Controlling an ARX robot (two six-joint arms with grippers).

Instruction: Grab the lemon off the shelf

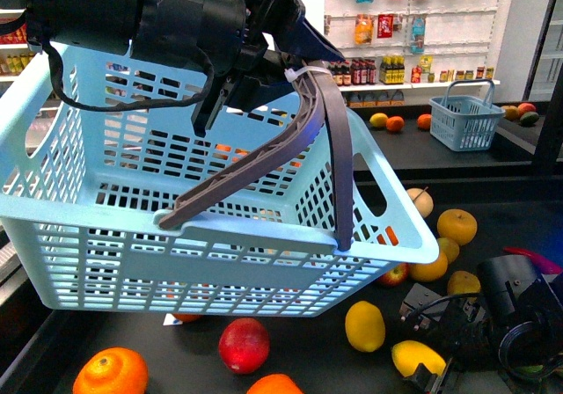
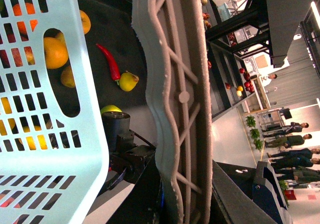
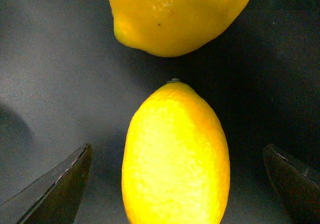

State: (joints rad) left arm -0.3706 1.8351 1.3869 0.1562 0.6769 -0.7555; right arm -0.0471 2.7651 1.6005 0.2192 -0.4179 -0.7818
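Front view: the lemon (image 1: pixel 417 356) lies on the shelf (image 1: pixel 308 363), on its black deck at about 5 o'clock in the picture. It is just at 8 o'clock from the right arm (image 1: pixel 519 319), whose dark wrist crouches low over the deck. A second lemon (image 1: pixel 364 325) sits near it, at 10 o'clock. The left claw (image 1: pixel 264 55) is high at 11 o'clock and clamped on the handle (image 1: pixel 334 165) of the basket (image 1: pixel 176 236), which hangs above the deck. So the left arm is busy and well apart from the fruit, and the right arm is clearly the nearer one.

Left wrist view: the basket wall and its grey handle fill the picture close up. A chili (image 2: pixel 109 61) and loose fruit show on the deck beyond. I cannot pick out the task's lemon here, and the claw itself is partly in sight at the bottom edge.

Right wrist view: the right claw (image 3: pixel 176 150) is spread wide, holding nothing. One dark finger (image 3: pixel 60 186) stands on each side of the lemon, and neither touches it. The lemon's long axis runs along the claw's line of reach, its tip pointing at the second lemon just beyond. Closing would therefore pinch it across its short width. The fruit looks centred, so I judge that a little more advance, then closing, is what remains.
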